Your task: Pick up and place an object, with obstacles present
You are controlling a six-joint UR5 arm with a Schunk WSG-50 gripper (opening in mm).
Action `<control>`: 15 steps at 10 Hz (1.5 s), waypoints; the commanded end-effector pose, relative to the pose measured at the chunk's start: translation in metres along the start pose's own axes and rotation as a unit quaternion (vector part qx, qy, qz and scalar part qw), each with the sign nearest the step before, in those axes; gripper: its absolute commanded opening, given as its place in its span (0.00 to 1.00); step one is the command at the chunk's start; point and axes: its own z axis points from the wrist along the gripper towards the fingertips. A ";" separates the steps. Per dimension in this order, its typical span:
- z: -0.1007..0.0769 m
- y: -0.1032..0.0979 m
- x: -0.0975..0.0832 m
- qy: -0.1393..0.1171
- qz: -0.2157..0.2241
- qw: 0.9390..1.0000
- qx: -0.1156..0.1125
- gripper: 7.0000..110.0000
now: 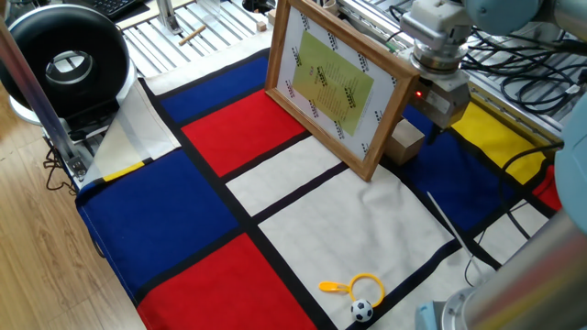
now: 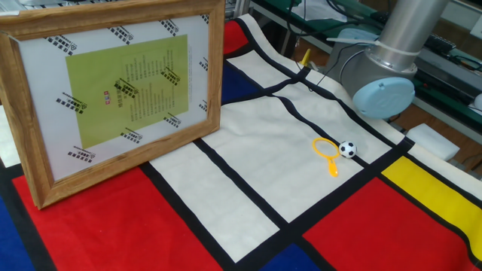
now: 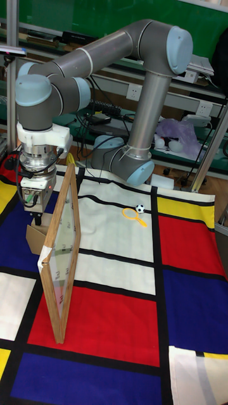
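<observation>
**A:** Where is the wooden cube (image 1: 406, 142)?

**B:** Resting on a blue patch of the patterned cloth (image 1: 275, 197), directly behind the lower right corner of the framed picture (image 1: 337, 82) as seen from one fixed view. Small, plain, light tan. Touching or just beside the back of the frame; cannot tell which. In the tall fixed view, partly hidden by the frame's edge, on the floor of the cloth below the arm's wrist. Not visible from the other fixed view, blocked by the picture.

**A:** And the gripper (image 1: 438, 117)?

**B:** Hanging above and slightly to the right of the cube, close to the top right corner of the frame. Pointed downward. Small red light glowing on its side. Fingers dark and mostly hidden under the body; impossible to tell whether spread or together. Nothing seen held.

**A:** Describe the picture.

**B:** Large, wooden frame, standing upright and leaning a little back. White mat, yellow-green sheet of printed text with dotted border marks. Seen nearly edge-on in the tall fixed view.

**A:** Anything else on the cloth?

**B:** Yellow ring (image 2: 325, 147) with a short handle, lying flat on a white panel. Tiny black-and-white football (image 2: 347, 149) just beside it. Both well apart from the cube. Cloth of red, blue, yellow and white blocks split by black bands.
</observation>
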 end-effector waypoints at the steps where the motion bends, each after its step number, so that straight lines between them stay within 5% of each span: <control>1: 0.001 -0.002 -0.001 -0.007 0.002 1.000 0.006 0.79; 11: 0.005 -0.006 0.011 0.001 -0.013 1.000 0.016 0.79; 15: 0.011 -0.004 0.001 -0.003 0.003 1.000 0.018 0.79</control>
